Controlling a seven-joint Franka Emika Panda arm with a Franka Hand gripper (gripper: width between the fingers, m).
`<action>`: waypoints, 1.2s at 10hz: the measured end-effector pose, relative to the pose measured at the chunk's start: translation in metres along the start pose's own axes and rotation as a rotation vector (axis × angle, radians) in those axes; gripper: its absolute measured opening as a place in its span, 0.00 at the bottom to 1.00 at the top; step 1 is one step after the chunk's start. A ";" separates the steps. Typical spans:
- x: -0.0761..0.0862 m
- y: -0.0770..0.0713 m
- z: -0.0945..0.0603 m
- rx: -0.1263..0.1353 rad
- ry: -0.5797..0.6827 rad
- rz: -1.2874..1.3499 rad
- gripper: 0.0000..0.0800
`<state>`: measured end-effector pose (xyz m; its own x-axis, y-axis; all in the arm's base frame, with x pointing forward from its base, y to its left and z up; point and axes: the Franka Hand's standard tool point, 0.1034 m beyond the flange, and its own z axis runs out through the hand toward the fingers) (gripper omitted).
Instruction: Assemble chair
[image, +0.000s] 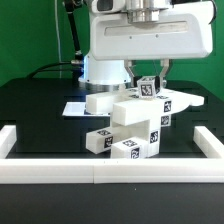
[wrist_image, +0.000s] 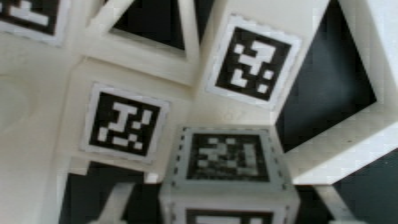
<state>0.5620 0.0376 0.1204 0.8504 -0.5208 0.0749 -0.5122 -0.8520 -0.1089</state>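
Exterior view | jaws half-open astride small tagged cube (image: 148, 88) | grip: cannot tell

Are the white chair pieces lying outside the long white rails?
No, the chair parts are piled together on the black table, inside the white rails that border it.

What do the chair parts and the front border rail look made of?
The chair parts look like hard white plastic with a matte finish: even colour, crisp blocky edges, no grain. Their tags seem to be printed paper stickers, lying flat on the faces. The front border rail is also matte white, with softer edges; plastic or foam, the look leaves it open.
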 end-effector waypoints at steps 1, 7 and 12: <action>0.000 0.000 0.000 0.000 0.000 0.000 0.36; 0.000 0.000 0.000 0.000 0.000 0.225 0.36; -0.001 0.000 0.000 0.001 -0.002 0.570 0.36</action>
<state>0.5617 0.0382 0.1199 0.4402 -0.8979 0.0025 -0.8898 -0.4366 -0.1327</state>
